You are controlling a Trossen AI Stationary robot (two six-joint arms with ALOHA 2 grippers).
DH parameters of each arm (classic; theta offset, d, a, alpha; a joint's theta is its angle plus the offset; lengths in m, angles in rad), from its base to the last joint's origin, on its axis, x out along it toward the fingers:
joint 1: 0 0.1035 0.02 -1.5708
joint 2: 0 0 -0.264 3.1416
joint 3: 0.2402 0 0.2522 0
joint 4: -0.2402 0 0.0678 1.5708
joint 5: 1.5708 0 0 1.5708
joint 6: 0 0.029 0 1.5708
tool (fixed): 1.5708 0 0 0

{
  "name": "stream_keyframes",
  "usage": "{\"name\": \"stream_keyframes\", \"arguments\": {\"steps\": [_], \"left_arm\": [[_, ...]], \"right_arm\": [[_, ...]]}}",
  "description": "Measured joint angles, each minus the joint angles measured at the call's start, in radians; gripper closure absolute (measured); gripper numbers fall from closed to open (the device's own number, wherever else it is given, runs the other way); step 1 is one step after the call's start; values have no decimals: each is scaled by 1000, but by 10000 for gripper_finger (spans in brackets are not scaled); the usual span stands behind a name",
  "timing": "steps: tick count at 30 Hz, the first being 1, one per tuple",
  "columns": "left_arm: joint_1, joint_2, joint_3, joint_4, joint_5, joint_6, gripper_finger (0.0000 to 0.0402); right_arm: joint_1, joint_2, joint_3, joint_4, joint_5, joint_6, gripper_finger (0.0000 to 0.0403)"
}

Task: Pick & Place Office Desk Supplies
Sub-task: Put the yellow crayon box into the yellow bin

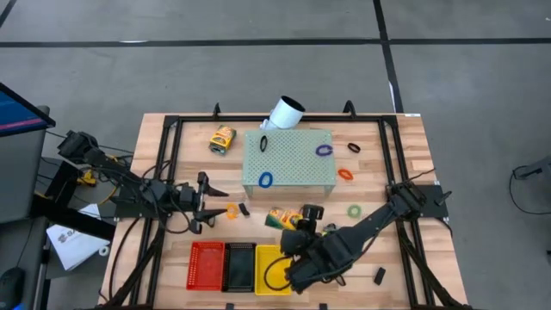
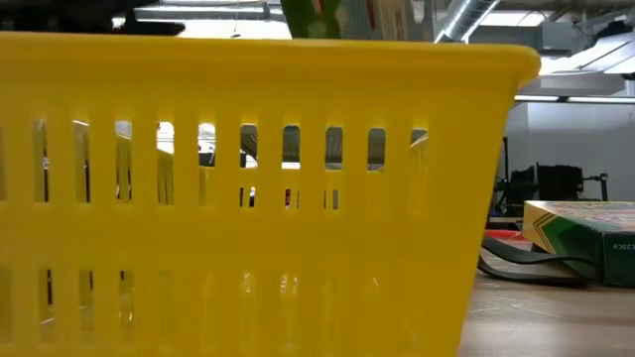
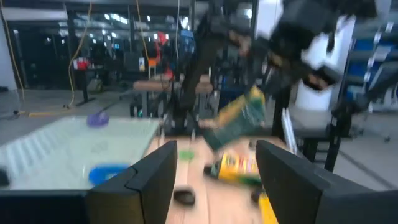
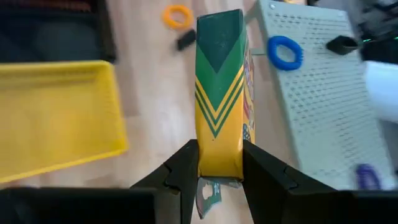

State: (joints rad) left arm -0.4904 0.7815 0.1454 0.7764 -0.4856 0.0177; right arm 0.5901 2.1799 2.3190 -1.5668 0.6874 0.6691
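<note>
Right wrist view | right gripper (image 4: 217,168) clamps flat cardboard crayon box (image 4: 219,93)

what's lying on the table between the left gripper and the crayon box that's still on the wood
In the high view, an orange loop and a small black clip lie between the left gripper and the crayon box.

I see my right arm reaching in from the table's right edge, stretched diagonally toward the front centre, elbow bent low over the boards. Its gripper (image 4: 219,171) sits at the end of that reach, the two dark fingers (image 4: 183,168) pinched in from both sides on what it carries, pointing down and toward the left side of the table.

My left arm comes in from the left edge and lies nearly level across the table. Its gripper (image 1: 207,203) hangs mid-left with the fingers (image 3: 146,177) spread wide apart, nothing between them.
</note>
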Motion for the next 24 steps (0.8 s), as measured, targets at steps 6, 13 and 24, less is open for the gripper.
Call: {"name": "stream_keyframes", "arguments": {"steps": [6, 13, 24], "left_arm": [[0, 0, 164, -91, 1, -19, 188], [-11, 0, 337, -232, 4, -49, 188], [-58, 1, 383, -248, -1, -86, 199]], "right_arm": [[51, 0, 38, 136, -79, 3, 296], [63, 1, 13, 320, -89, -75, 296], [45, 2, -164, 444, -105, -70, 296]]}}
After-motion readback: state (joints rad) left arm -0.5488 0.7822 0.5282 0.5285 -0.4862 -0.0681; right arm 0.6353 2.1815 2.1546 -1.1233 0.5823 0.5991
